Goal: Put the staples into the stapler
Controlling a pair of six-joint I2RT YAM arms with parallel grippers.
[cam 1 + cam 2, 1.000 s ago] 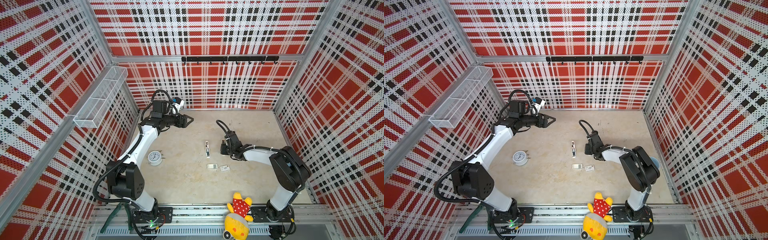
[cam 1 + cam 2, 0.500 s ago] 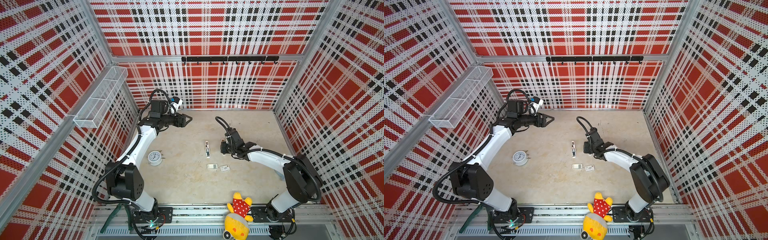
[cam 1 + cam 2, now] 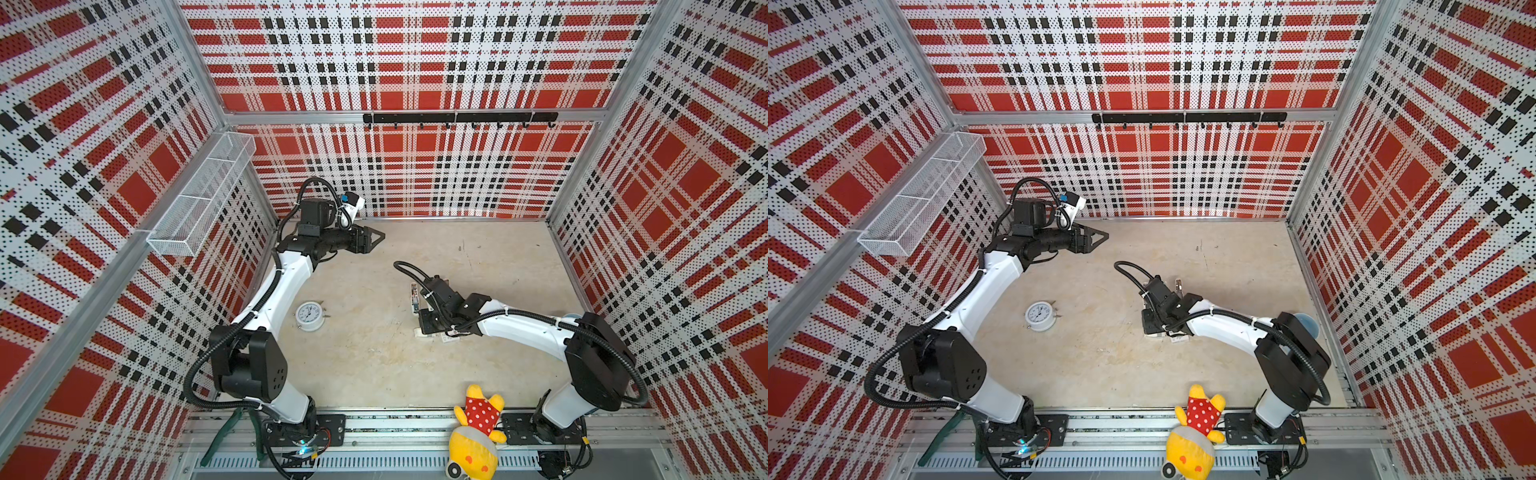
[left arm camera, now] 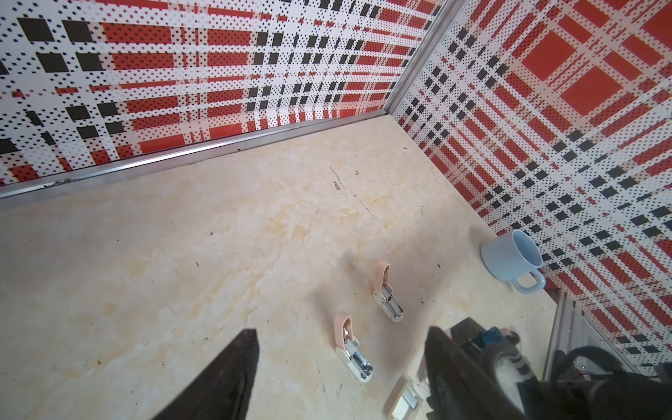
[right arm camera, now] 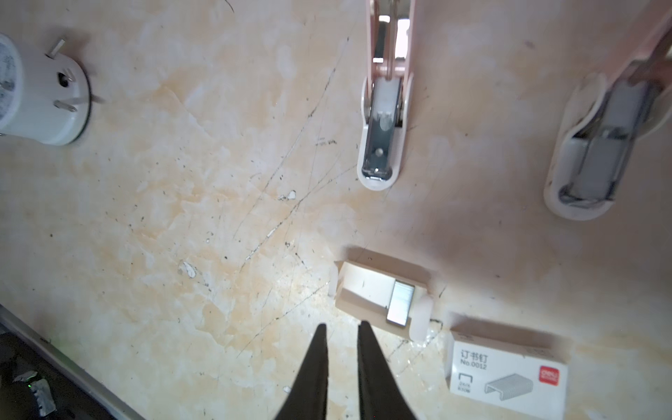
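Note:
Two pink staplers lie hinged open on the floor, one (image 5: pixel 382 109) left of the other (image 5: pixel 600 145); the left wrist view shows both (image 4: pixel 351 345) (image 4: pixel 387 294). The staples (image 5: pixel 400 303) are a short silvery strip in an open card tray (image 5: pixel 363 287), beside the white box sleeve (image 5: pixel 509 371). My right gripper (image 5: pixel 342 325) hangs just short of the tray, its jaws only narrowly apart with bare floor between them; in a top view it (image 3: pixel 428 324) covers the tray. My left gripper (image 3: pixel 374 239) is held high at the back left, open and empty.
A white alarm clock (image 3: pixel 309 316) lies left of centre. A pale blue mug (image 4: pixel 509 258) stands by the right wall, behind my right elbow. A yellow plush toy (image 3: pixel 478 428) lies on the front rail. A wire basket (image 3: pixel 199 199) hangs on the left wall.
My right gripper has moved from beside the staplers toward the front, over the staple tray, and its elbow has swung out right. The left arm has barely moved.

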